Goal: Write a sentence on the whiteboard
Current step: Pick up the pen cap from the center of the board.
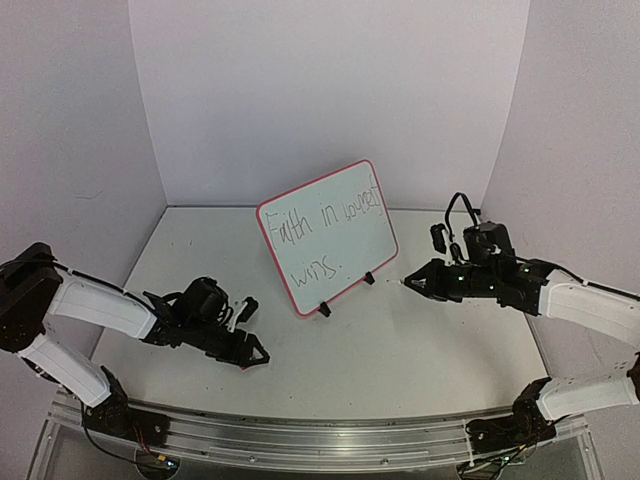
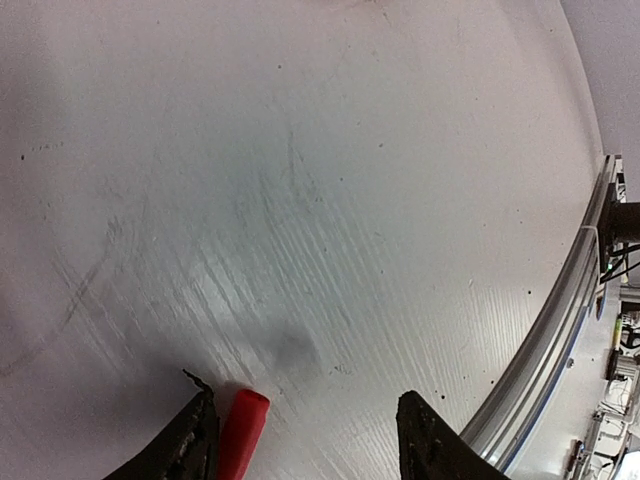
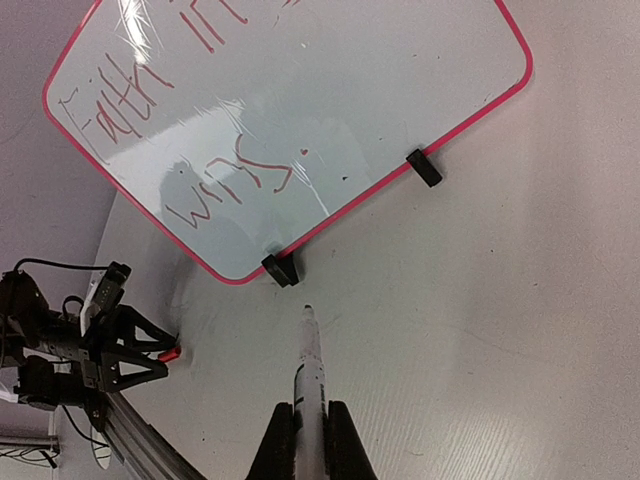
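Note:
The whiteboard (image 1: 352, 248) stands tilted on two black clip feet (image 1: 324, 309) at the middle of the table, red-pink rim all round. The sentence (image 1: 330, 222) on it reads "Faith in yourself wins." in two lines. In the right wrist view the whiteboard (image 3: 390, 100) fills the top and the sentence (image 3: 230, 180) looks reddish. My right gripper (image 1: 415, 283) is shut on an uncapped white marker (image 3: 310, 385); its tip hovers just short of the board's foot. My left gripper (image 2: 305, 400) is open low over the table, with a red cap (image 2: 243, 428) lying beside one finger.
An aluminium rail (image 1: 320, 435) runs along the near table edge and shows in the left wrist view as the rail (image 2: 560, 330) at right. White walls (image 1: 330, 80) enclose the back and sides. The left gripper (image 1: 255, 357) sits left of the board, near the front.

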Tool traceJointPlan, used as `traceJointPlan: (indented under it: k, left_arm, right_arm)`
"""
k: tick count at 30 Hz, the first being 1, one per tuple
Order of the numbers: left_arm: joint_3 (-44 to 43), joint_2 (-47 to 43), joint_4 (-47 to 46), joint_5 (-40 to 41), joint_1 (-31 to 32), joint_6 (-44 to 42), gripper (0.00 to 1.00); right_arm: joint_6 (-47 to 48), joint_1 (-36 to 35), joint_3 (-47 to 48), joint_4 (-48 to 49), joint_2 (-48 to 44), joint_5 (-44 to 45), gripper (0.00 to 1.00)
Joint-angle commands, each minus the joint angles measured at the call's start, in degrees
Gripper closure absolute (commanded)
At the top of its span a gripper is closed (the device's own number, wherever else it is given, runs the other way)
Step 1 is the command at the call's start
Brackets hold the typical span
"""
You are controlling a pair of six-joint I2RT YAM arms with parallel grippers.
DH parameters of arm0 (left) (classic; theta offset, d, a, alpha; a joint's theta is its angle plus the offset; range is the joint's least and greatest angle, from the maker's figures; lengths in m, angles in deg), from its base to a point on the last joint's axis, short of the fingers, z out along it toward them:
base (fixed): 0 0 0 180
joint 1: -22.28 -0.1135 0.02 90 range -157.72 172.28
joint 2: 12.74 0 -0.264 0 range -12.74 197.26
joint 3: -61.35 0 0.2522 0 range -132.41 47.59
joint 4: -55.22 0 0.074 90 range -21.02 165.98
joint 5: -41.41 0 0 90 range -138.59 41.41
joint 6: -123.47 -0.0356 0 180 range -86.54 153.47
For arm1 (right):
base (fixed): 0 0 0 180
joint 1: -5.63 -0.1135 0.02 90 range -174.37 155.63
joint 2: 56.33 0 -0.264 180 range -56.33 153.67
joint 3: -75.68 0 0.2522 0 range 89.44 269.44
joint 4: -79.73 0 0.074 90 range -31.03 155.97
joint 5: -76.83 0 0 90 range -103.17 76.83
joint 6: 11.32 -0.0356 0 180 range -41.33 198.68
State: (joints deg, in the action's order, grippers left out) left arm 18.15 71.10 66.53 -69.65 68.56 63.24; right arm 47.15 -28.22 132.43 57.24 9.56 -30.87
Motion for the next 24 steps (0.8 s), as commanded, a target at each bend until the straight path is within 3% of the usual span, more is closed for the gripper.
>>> traceJointPlan:
  k: [1,5,9,19,24]
  left_arm:
    - [0.5,-5.0,7.6,7.7,2.8,3.3,0.4]
    - [0.5,-5.7,8.9,7.1,3.4,2.6,0.41]
    - [-0.9,-3.8,10.3,6.8,4.4,2.6,0.52]
    - [-4.5,-0.6,16.8,13.3,10.5,4.0,0.57]
    - [-7.3,0.9,22.3,19.1,11.9,6.7,0.65]
  right_arm:
    - [0.3,-0.4,-0.1,0.2,-0.7,-0.2,1.0]
    - [0.4,-0.4,0.0,0.2,-0.3,-0.2,1.0]
    - [0.5,-0.4,0.2,0.2,0.0,-0.5,1.0]
    - [0.5,-0.3,0.0,0.3,-0.1,0.0,1.0]
    - [0.6,-0.4,0.0,0.2,-0.1,-0.2,1.0]
